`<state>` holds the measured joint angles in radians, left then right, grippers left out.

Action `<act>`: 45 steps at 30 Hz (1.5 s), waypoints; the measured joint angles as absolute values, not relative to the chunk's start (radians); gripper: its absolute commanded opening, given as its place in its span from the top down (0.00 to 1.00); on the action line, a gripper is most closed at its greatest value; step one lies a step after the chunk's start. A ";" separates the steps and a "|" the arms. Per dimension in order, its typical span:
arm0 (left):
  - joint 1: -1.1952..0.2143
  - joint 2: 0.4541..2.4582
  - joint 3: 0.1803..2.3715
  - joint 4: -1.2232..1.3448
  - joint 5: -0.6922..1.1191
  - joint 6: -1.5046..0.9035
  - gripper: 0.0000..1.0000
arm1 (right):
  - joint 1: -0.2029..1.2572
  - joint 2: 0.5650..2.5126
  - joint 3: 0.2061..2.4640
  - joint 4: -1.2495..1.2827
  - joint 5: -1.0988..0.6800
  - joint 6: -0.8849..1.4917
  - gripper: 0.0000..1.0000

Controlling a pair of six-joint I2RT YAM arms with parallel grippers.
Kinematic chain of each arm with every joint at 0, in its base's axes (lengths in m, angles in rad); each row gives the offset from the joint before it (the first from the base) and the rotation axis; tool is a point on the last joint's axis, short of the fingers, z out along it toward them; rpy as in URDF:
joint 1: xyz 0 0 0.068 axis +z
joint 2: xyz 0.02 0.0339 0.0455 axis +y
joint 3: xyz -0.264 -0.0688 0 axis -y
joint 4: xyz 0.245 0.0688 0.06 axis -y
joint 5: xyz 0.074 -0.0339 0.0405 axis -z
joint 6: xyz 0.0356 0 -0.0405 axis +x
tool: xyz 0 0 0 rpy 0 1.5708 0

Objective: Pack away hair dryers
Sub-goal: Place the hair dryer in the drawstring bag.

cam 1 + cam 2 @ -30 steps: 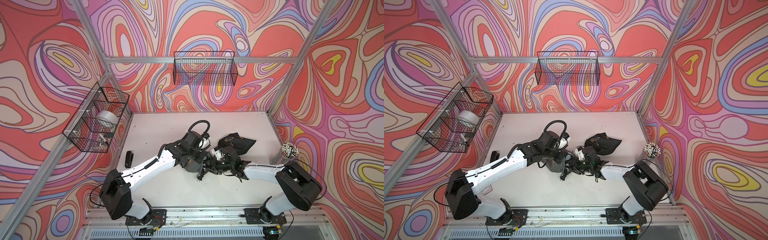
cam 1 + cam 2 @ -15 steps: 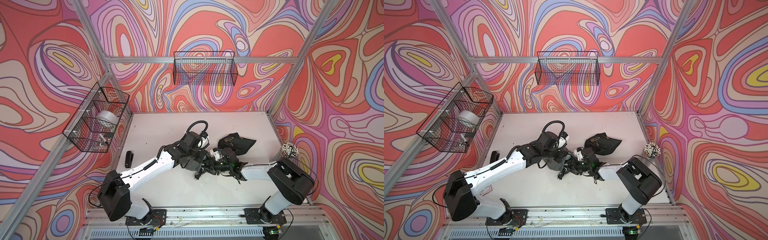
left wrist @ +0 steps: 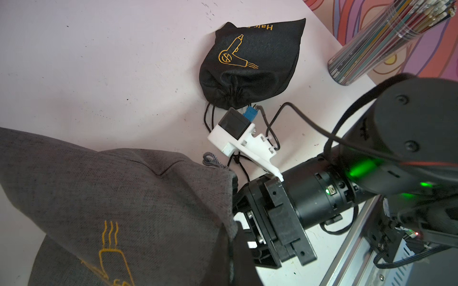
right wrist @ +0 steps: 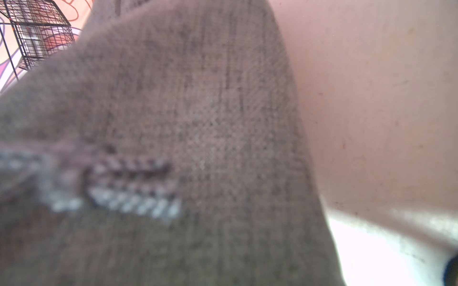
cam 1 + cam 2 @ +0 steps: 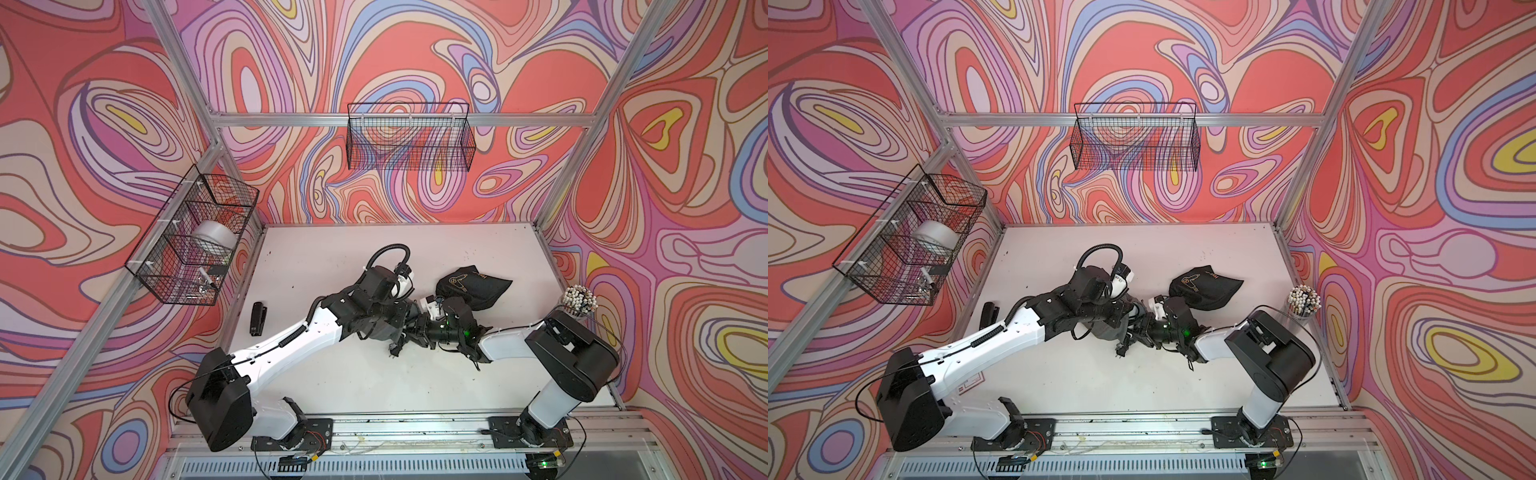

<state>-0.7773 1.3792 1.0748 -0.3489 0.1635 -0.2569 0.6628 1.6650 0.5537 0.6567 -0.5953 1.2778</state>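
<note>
Centrally on the white bench [image 5: 332,374] the two arms meet. The grey pouch [image 3: 124,198] is bunched between them, its cloth pinched in the closed left hand [image 5: 388,326]. Just beyond lies the black pouch [image 3: 250,62], drawn shut. The right hand [image 3: 247,218] sits at the grey pouch's mouth with its fingers hidden, so I cannot tell its state. The hair dryers are hidden; only a black plug [image 5: 392,353] lies below the hands.

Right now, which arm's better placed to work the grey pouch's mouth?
Right: the right gripper sits at the mouth of the grey pouch, beside its drawstring; the left gripper looks shut on it.
</note>
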 measured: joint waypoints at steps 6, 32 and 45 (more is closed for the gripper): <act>-0.777 1.368 1.075 -0.398 0.166 -0.200 1.00 | 0.663 1.581 0.550 0.569 -0.601 1.263 0.85; -0.778 1.300 1.008 -0.503 0.392 -0.051 1.00 | 0.556 1.565 0.688 0.318 -0.853 1.047 0.88; -0.841 1.349 1.016 -0.511 0.355 -0.030 1.00 | 0.554 1.628 0.690 0.359 -0.915 1.095 0.89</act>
